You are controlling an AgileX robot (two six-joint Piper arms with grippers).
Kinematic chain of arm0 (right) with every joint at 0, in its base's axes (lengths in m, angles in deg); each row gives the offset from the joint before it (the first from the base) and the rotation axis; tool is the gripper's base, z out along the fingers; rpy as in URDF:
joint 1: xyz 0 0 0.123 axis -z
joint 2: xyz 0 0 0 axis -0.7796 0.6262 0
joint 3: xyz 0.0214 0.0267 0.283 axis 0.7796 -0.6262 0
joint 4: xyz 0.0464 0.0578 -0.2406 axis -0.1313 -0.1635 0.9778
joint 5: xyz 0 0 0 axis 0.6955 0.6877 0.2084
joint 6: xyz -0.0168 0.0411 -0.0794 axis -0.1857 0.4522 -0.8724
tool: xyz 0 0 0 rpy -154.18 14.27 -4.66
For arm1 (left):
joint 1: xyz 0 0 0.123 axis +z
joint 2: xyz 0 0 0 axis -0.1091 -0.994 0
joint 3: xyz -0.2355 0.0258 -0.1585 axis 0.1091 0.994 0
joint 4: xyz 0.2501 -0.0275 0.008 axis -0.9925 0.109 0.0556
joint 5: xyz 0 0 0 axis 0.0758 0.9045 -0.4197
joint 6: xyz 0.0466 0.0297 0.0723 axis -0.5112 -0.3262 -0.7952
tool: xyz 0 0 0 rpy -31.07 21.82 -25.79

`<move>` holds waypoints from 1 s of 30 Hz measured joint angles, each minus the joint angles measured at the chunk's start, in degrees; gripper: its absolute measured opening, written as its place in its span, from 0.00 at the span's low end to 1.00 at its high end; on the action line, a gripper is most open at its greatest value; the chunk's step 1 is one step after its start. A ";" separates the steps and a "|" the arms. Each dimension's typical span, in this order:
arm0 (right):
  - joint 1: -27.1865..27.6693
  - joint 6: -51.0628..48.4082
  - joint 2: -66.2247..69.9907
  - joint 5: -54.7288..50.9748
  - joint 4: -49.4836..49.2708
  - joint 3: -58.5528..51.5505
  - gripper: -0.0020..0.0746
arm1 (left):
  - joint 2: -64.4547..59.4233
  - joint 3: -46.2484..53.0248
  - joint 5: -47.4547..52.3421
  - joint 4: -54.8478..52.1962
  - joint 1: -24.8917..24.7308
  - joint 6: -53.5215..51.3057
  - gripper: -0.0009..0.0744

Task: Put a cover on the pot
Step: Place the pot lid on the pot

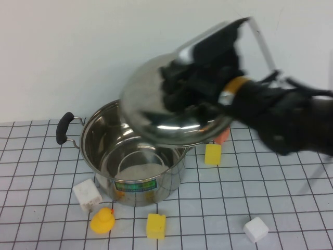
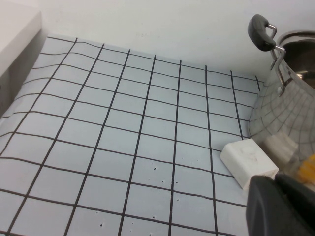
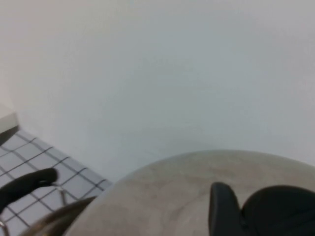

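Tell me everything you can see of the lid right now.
The lid is a domed disc of shiny steel with a black knob, mostly hidden by the right hand that grips it. It hangs tilted in the air over the rear right of the open pot, its low edge near the pot's rim; contact cannot be told. The right wrist view shows its dome beside the pot's black handle. The left hand stays low beside the pot, away from the lid.

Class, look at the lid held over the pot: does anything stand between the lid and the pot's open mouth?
Nothing visible does. The right gripper holds the lid tilted above the pot, whose mouth is open and inside bare. The left gripper stays low beside the pot.
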 joint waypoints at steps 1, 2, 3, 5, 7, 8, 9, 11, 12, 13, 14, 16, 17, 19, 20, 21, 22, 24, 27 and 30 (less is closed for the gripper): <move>-0.82 0.00 2.38 0.10 0.16 2.11 0.47 | 0.00 0.00 0.00 0.00 0.00 0.00 0.01; -1.58 0.00 4.60 0.10 0.43 4.12 0.47 | 0.00 0.00 0.00 0.00 0.00 0.00 0.01; -2.24 0.00 6.62 0.10 0.44 5.62 0.47 | 0.00 0.00 0.00 0.00 0.00 0.00 0.01; -3.05 0.00 9.81 0.10 0.78 8.56 0.47 | 0.00 0.00 0.00 0.00 0.00 0.00 0.01; -3.63 0.00 12.73 0.10 0.94 11.16 0.47 | 0.00 0.00 0.11 0.00 0.00 0.00 0.01; -3.86 0.00 13.95 0.10 0.94 12.19 0.47 | 0.00 0.00 0.10 0.00 0.00 0.00 0.01; -3.99 0.00 14.82 0.10 0.94 13.01 0.47 | 0.00 0.00 0.10 0.00 0.00 0.00 0.01; -4.34 0.00 16.42 -0.02 1.05 14.11 0.47 | 0.00 0.00 0.10 0.00 0.00 0.00 0.01; -4.47 0.00 16.87 -0.17 1.05 14.25 0.47 | 0.00 0.00 0.10 0.00 0.00 0.00 0.01; -4.59 0.00 17.34 -0.30 1.05 14.51 0.47 | 0.00 0.00 0.10 0.08 0.00 0.00 0.01; -4.85 0.15 17.56 -0.30 1.05 14.54 0.47 | 0.00 0.00 0.10 0.08 0.00 0.00 0.01; -5.21 0.63 17.59 -0.55 1.05 14.54 0.47 | 0.00 0.00 0.10 0.08 0.00 0.00 0.01; -5.32 0.94 17.59 -0.55 1.05 14.54 0.47 | 0.00 0.00 0.10 0.08 0.00 0.00 0.01; -5.73 1.58 17.59 -0.27 1.05 14.64 0.47 | 0.00 0.00 0.10 0.08 0.00 0.00 0.01; -5.72 1.58 17.59 -0.30 1.05 14.77 0.47 | 0.00 0.00 0.10 0.08 0.00 0.00 0.01; -5.84 1.58 17.59 -0.30 1.05 14.89 0.47 | 0.00 0.00 0.10 0.08 0.00 0.00 0.01; -5.93 2.02 17.59 -0.30 1.05 14.89 0.47 | 0.00 0.00 0.10 0.08 0.00 0.00 0.01; -6.16 3.06 17.59 -0.30 1.05 14.89 0.47 | 0.00 0.00 0.10 0.08 0.00 0.00 0.01; -6.29 3.66 17.59 -0.42 1.48 14.89 0.47 | 0.00 0.00 0.10 0.08 0.00 0.00 0.01; -6.29 3.80 18.19 -0.29 1.62 15.02 0.47 | 0.00 0.00 0.10 0.08 0.00 0.00 0.01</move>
